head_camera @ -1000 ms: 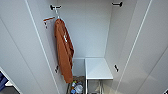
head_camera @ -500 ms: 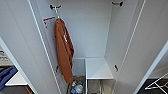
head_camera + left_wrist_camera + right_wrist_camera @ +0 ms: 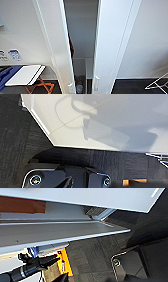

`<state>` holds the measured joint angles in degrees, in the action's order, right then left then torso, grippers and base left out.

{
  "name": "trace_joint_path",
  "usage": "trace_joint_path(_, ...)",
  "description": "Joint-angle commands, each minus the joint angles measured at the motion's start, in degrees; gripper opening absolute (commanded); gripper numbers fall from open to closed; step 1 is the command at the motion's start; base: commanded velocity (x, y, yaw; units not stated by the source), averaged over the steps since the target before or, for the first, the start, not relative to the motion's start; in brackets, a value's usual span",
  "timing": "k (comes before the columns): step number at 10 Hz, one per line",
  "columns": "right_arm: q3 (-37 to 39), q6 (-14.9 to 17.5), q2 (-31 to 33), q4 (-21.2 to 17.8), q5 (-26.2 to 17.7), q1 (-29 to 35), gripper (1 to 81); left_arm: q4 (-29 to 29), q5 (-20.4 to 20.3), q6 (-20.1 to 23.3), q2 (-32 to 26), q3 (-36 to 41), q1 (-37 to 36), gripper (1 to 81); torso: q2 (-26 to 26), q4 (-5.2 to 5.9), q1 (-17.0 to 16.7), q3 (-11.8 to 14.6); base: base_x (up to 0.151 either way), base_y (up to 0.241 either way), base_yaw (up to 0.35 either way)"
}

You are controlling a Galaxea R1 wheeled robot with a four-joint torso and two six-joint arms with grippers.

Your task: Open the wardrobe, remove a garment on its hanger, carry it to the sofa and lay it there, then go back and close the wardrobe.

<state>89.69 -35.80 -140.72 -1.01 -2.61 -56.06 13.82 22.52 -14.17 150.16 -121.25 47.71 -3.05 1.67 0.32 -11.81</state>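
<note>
1. Now the wardrobe (image 3: 82, 47) doors are almost shut; a moment ago they stood wide open.
2. So the closing is nearly done.
3. I cannot tell how the grippers stand.

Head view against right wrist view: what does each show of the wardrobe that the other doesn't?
Head view alone: the two doors nearly shut with a narrow gap, the pair of small handles low down, and a white-topped table on orange legs to the side. Right wrist view alone: a wardrobe door from close up. Both share the white wardrobe doors.
</note>
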Motion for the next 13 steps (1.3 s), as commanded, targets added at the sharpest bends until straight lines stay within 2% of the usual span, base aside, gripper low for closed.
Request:
trace_joint_path(1, 6.80, 0.47, -4.95, 6.55, -2.31, 0.82, 81.1, -7.32, 2.36, 0.89, 1.99, -3.73, 1.28, 81.1, 0.00, 0.00, 0.00, 0.00, 0.000, 0.000, 0.000)
trace_joint_path(4, 22.41, 0.38, -10.65, 13.47, -3.98, -6.73, 81.1, -20.90, -2.30, 2.47, 5.76, -8.22, 13.76, 81.1, 0.00, 0.00, 0.00, 0.00, 0.000, 0.000, 0.000)
trace_joint_path(5, 27.95, 0.47, -12.76, 15.32, -3.98, -9.45, 81.1, -23.48, -4.22, 2.48, 6.12, -9.09, 16.65, 81.1, 0.00, 0.00, 0.00, 0.00, 0.000, 0.000, 0.000)
trace_joint_path(7, 43.06, 0.47, -20.14, 20.77, -3.37, -15.00, 81.1, -23.93, -10.90, 3.88, 7.08, -9.88, 22.64, 81.1, 0.00, 0.00, 0.00, 0.00, 0.000, 0.000, 0.000)
trace_joint_path(10, 60.56, 0.47, -31.21, 29.21, -1.44, -22.82, 81.1, -23.93, -15.11, 5.90, 12.69, -18.55, 28.97, 81.1, 0.00, 0.00, -0.02, 0.00, 0.000, 0.000, 0.000)
trace_joint_path(12, 65.87, 0.47, -35.19, 29.93, -0.99, -25.46, 81.1, -23.93, -19.79, 6.87, 18.51, -28.34, 32.31, 81.1, 0.00, 0.00, -0.05, 0.02, 0.000, 0.000, 0.000)
trace_joint_path(13, 66.48, 0.56, -35.98, 29.93, -0.99, -26.60, 81.1, -23.84, -19.79, 6.87, 21.23, -32.28, 32.84, 81.1, -0.02, 0.00, -0.05, 0.04, 0.000, 0.000, 0.000)
